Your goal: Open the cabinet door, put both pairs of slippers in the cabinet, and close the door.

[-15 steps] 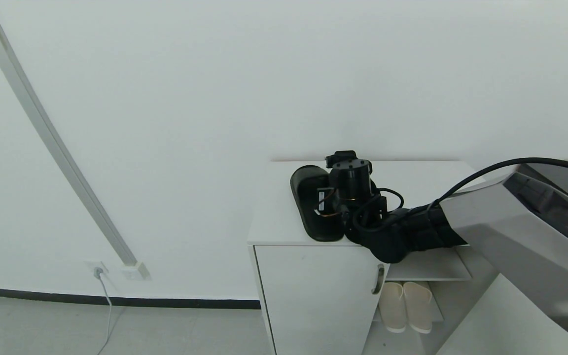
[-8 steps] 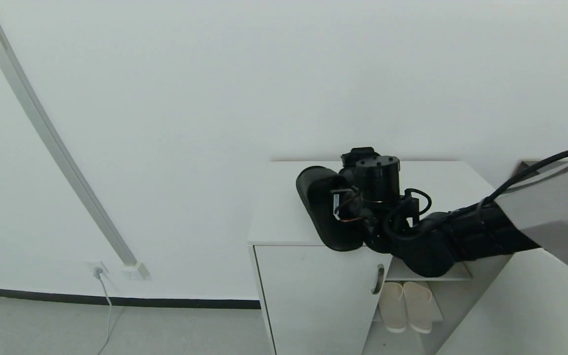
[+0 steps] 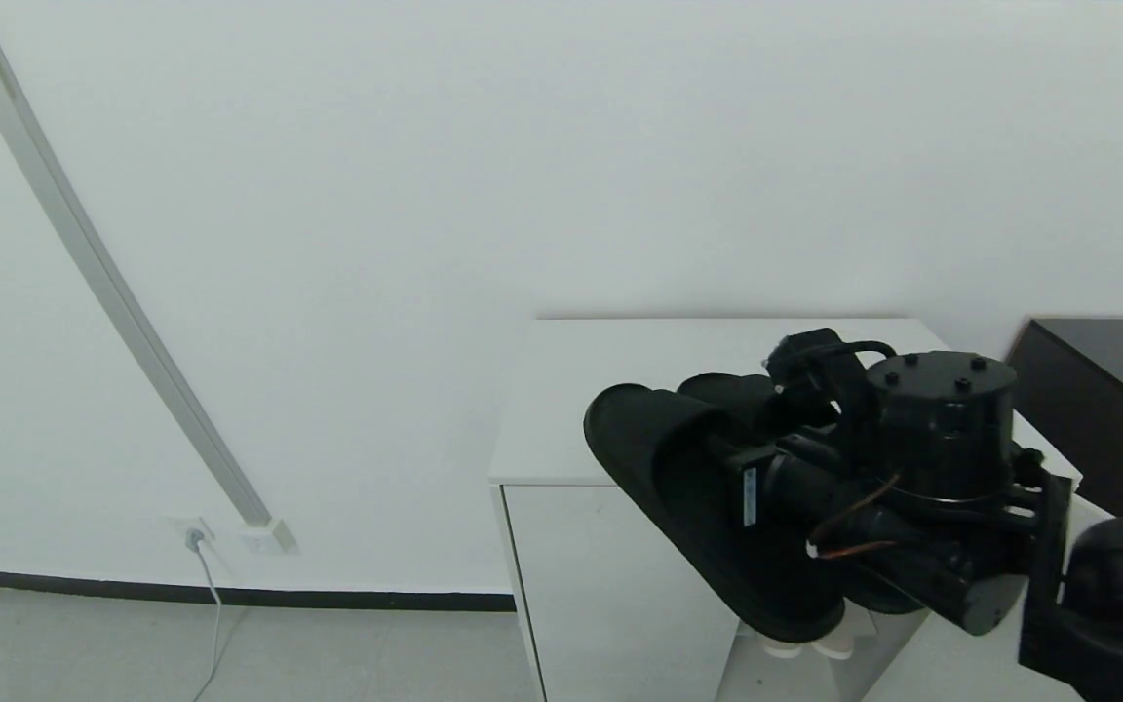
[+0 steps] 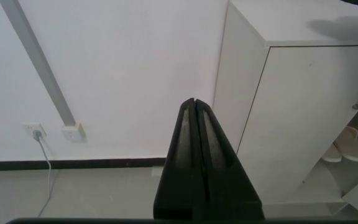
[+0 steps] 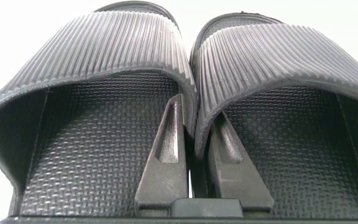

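A pair of black slippers (image 3: 717,507) hangs in the air in front of the white cabinet (image 3: 610,575), tilted, soles side by side. My right gripper (image 3: 766,473) is shut on the slippers' inner edges; up close its fingers (image 5: 166,149) pinch the two adjoining straps of the black slippers (image 5: 104,112). A pair of white slippers (image 4: 350,144) lies on a low shelf in the cabinet's open right half; only the tips of the white slippers (image 3: 800,647) peek out below the black pair. My left gripper (image 4: 194,106) is shut and holds nothing, to the left of the cabinet (image 4: 303,112).
The cabinet's left door (image 3: 620,585) is closed, and its top (image 3: 600,390) is bare. Dark furniture (image 3: 1117,390) stands to the right. A wall socket with a cable (image 3: 193,536) and a slanted white conduit (image 3: 84,253) are on the wall at left.
My right arm has lifted the black slippers off the cabinet top and carried them right and toward the camera; they now cover the open shelves.
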### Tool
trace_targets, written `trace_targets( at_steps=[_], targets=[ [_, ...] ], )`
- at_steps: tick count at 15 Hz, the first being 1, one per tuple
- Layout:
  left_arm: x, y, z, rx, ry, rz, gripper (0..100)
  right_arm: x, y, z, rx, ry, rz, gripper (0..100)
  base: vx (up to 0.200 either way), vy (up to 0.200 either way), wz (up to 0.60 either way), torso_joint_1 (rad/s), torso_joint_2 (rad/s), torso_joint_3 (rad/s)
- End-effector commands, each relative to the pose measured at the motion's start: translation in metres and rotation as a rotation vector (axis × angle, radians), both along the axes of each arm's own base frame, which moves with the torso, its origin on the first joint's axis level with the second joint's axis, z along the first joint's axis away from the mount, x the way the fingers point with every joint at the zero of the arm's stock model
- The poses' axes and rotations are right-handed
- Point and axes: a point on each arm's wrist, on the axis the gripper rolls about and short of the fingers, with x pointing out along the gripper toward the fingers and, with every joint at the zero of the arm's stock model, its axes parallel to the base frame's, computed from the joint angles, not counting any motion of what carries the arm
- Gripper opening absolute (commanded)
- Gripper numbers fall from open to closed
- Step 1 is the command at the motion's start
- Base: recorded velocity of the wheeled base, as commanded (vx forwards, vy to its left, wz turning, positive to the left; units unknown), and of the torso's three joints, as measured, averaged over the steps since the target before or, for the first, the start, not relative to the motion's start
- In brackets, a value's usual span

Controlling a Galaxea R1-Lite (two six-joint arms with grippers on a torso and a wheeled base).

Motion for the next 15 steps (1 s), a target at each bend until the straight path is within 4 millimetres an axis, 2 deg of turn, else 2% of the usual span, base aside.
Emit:
trace_targets(
  at_steps=[1, 2, 5, 12, 15],
  targets=[
    [0.0, 0.0, 0.0, 0.0, 0.0, 0.0, 0, -0.021, -0.017, 0.01, 0.027, -0.015, 0.036, 0, 0.0, 0.0, 0.0, 0.0, 0.0, 0.0],
    [0.0, 0.0, 0.0, 0.0, 0.0, 0.0, 0, -0.03, -0.025, 0.003, 0.008, 0.01, 0.089, 0, 0.0, 0.0, 0.0, 0.0, 0.0, 0.0],
    [0.0, 0.0, 0.0, -0.002, 0.0, 0.0, 0, -0.034, -0.02, 0.001, 0.002, 0.017, 0.118, 0, 0.0, 0.0, 0.0, 0.0, 0.0, 0.0],
    [0.0, 0.0, 0.0, -0.002, 0.0, 0.0, 0, -0.036, -0.016, -0.007, -0.019, 0.036, 0.124, 0, 0.0, 0.0, 0.0, 0.0, 0.0, 0.0],
    [0.0, 0.0, 0.0, -0.003, 0.0, 0.001, 0, -0.035, -0.016, -0.008, -0.021, 0.038, 0.124, 0, -0.2, 0.0, 0.0, 0.01, 0.01, 0.001]
  ],
)
